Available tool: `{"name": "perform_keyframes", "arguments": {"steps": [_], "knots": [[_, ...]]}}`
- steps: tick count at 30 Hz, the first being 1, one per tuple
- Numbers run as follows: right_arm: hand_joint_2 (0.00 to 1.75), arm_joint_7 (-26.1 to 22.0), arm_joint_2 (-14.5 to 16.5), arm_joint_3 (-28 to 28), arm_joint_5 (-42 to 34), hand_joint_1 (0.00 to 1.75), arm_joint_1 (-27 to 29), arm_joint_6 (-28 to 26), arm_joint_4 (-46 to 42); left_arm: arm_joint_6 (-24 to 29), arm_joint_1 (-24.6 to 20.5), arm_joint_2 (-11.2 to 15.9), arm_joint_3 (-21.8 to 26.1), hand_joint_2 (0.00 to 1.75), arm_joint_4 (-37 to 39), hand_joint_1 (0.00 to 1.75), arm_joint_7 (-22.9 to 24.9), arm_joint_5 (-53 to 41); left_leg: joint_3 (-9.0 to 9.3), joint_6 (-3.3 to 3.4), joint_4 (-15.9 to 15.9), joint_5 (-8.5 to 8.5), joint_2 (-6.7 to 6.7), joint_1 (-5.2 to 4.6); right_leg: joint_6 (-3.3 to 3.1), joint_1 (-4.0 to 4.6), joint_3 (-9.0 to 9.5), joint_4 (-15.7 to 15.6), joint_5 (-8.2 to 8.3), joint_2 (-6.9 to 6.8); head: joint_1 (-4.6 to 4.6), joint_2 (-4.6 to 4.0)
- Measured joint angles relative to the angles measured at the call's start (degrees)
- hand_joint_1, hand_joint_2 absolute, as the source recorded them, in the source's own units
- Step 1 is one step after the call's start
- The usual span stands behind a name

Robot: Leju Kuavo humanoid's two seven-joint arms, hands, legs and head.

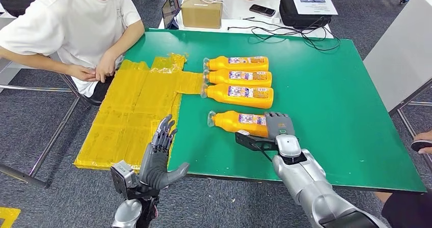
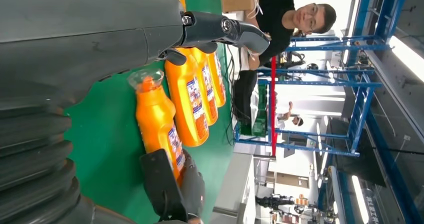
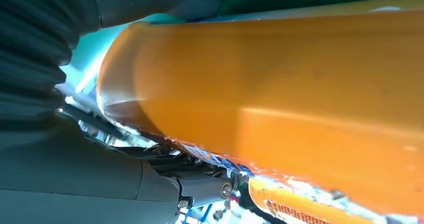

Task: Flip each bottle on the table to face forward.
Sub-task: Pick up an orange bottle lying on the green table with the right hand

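Closest in, the robot's left hand (image 1: 159,154) hangs over the table's near edge with its fingers spread and nothing in it, above the corner of a patch of yellow tape (image 1: 133,111) stuck across the green table (image 1: 326,95). To its right, the right hand (image 1: 277,129) is wrapped around the base end of the nearest orange bottle (image 1: 238,122), which lies on its side with its label up and its cap pointing toward the tape. Three more orange bottles (image 1: 239,79) lie side by side just beyond it, caps the same way, labels up. A person in a white shirt (image 1: 71,24) sits at the table's far left corner, forearms resting by the tape. Past the far edge, a smaller white table carries a cardboard box (image 1: 202,8), a phone (image 1: 262,10), a black bag (image 1: 304,9) and loose cables (image 1: 300,34) that trail onto the green top.
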Motion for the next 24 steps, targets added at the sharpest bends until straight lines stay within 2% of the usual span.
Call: {"name": "perform_keyframes", "arguments": {"steps": [8,24], "knots": [[1.75,-4.1,-0.1,-3.7,-3.5,1.75,-0.2,-0.1,2.8,-0.4,-0.7,0.0,-0.1,1.75,1.7,0.0,-0.2,0.5,0.2,0.02,0.0,-0.04,0.05,0.0,0.0,0.01,0.19,-0.1,0.0,0.02,0.0,0.0],[1.75,-4.6,-0.2,-5.0,-4.0,1.75,-0.2,-0.1,3.7,-0.6,-1.0,0.0,-0.1,1.75,2.7,0.0,-0.3,0.5,0.49,0.04,0.0,-0.06,0.05,0.01,0.0,0.01,0.44,-0.1,-0.02,0.02,0.01,0.0]]}}
